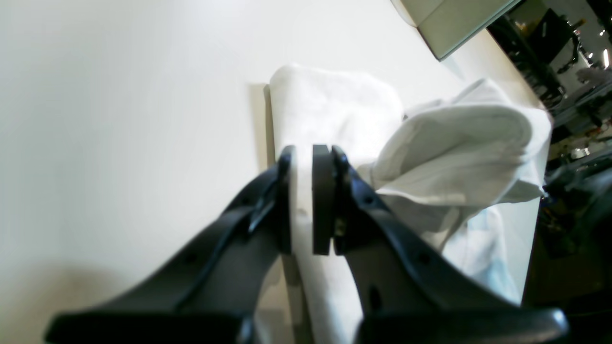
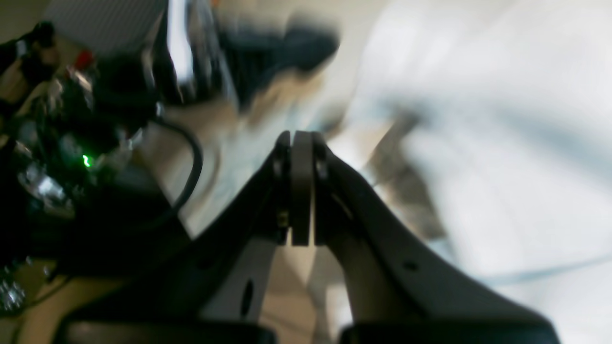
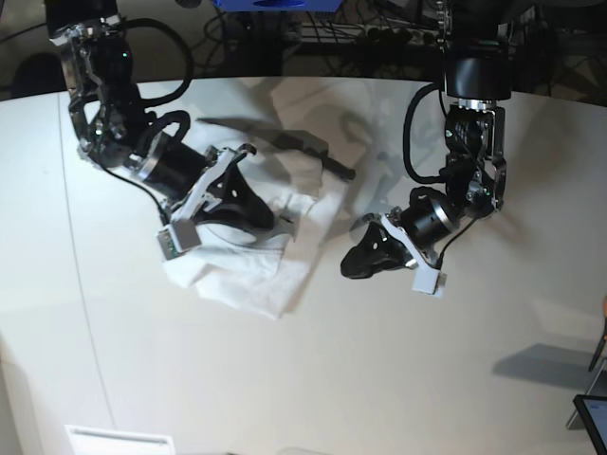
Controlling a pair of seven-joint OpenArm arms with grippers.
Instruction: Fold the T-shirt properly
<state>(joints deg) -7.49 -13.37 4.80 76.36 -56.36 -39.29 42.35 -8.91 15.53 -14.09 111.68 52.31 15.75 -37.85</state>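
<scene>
The white T-shirt (image 3: 237, 275) lies in a folded, wrinkled bundle on the table's left half. In the left wrist view the T-shirt (image 1: 334, 105) runs straight under the fingers, with a bunched fold at the right. My left gripper (image 1: 311, 153) has its jaws drawn to a narrow slit with nothing between them, hanging above the table beside the bundle. From the base, the left gripper (image 3: 351, 263) sits at the shirt's right corner. My right gripper (image 2: 301, 136) is shut with its pads touching and nothing between them. The right gripper (image 3: 275, 225) hovers over the shirt's upper part. The right wrist view is blurred.
The off-white table (image 3: 427, 379) stretches wide in front and to the right. A pale box (image 1: 454, 24) stands beyond the shirt. A white panel (image 3: 119, 441) lies at the front left edge. Cables and gear crowd the back edge (image 3: 313, 38).
</scene>
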